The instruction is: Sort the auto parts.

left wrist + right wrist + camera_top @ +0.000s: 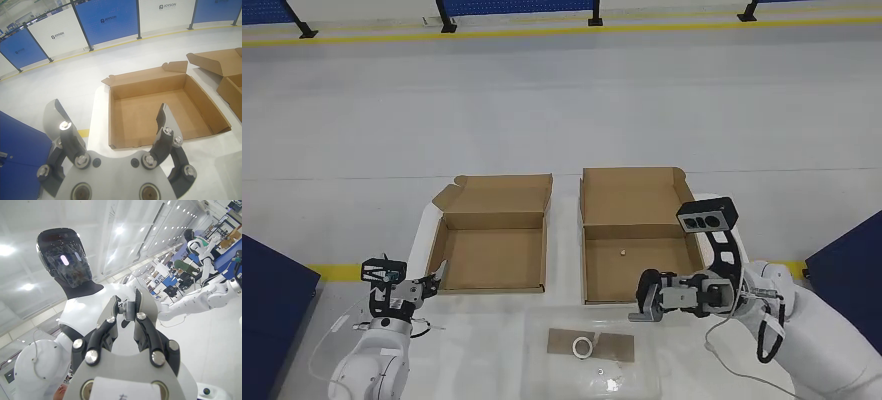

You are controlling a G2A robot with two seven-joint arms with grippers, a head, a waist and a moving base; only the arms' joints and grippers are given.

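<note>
Your right gripper (125,306) is clamping a small metal part (129,313) on the near side of the right box (662,268) — your left gripper (108,113) is hanging, fingers apart, beside the left box (198,108).

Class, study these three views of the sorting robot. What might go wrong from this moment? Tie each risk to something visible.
1. The right gripper holds the small grey metal bolt-and-plate part in a narrow pinch; it may slip out.
2. The right brown cardboard box already holds one tiny piece, the left brown cardboard box none; the part could land in the wrong box.
3. The open left gripper hangs near the left box's corner and might nudge it.
</note>
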